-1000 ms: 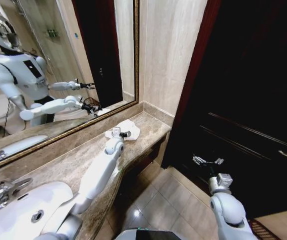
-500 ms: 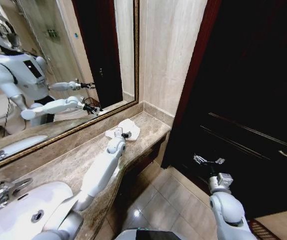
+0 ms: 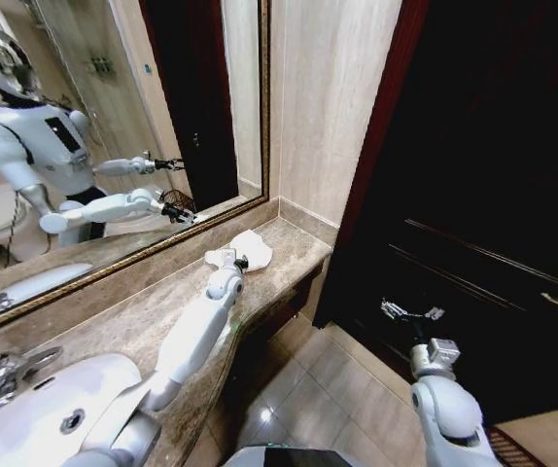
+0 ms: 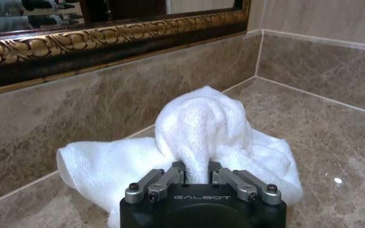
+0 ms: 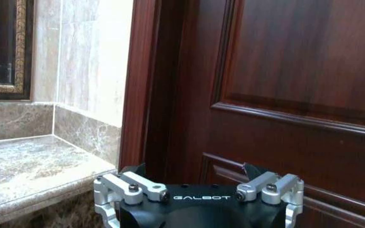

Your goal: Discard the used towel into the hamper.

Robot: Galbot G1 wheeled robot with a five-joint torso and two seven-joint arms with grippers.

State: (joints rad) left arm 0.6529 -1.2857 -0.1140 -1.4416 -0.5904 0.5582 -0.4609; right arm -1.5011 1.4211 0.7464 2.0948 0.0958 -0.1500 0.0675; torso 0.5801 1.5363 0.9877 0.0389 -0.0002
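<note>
Towel (image 4: 201, 137), white and crumpled, lies at the far end of the marble counter (image 3: 94, 331), in the corner where the backsplash under the mirror (image 3: 114, 126) meets the side wall. A fold of it is pulled up into a peak, and the left gripper (image 4: 196, 172) is clenched on that fold, its two fingers (image 4: 169, 176) pressed together around the cloth; the rest of the towel spreads flat on the counter around it. In the head view the left arm stretches along the counter's front edge to the towel (image 3: 245, 251), with the left gripper (image 3: 237, 261) at its near side. A white sink (image 3: 36, 413) with a chrome tap (image 3: 7, 370) sits at the near end of the counter, well apart from the towel. The right gripper (image 3: 410, 313) hangs over the tiled floor (image 3: 308, 389) off the counter's end, facing a dark wooden door (image 5: 296, 71), its fingers spread apart and grasping nothing.
</note>
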